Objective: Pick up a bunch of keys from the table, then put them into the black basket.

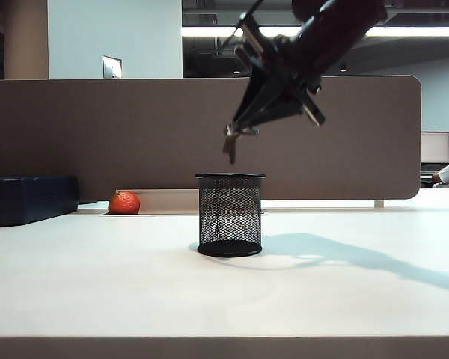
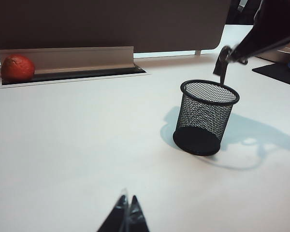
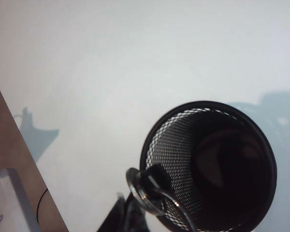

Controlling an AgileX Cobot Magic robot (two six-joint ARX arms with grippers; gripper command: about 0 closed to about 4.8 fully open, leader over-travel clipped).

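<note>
Upper middle of the exterior view, the right gripper (image 1: pixel 241 129) pinches the bunch of keys (image 1: pixel 231 143) above the black basket (image 1: pixel 230 215); light, loose, slippery metal, likely best gripped at the ring, while the left gripper (image 2: pixel 127 212) stays closed above the table (image 1: pixel 97 277).

One black basket (image 1: pixel 230 215) on one table (image 1: pixel 135 284); one bunch of keys (image 1: pixel 232 140), number of single keys in it not readable; one orange-red round fruit (image 1: pixel 124 203); one dark box-shaped case (image 1: pixel 28 199); one brown partition panel (image 1: pixel 135 127); one pale cable tray (image 2: pixel 67 59) along the partition; two grippers in all: one right gripper (image 1: pixel 243 129), one left gripper (image 2: pixel 127 212); one monitor (image 1: pixel 435 147) in the far background.
</note>
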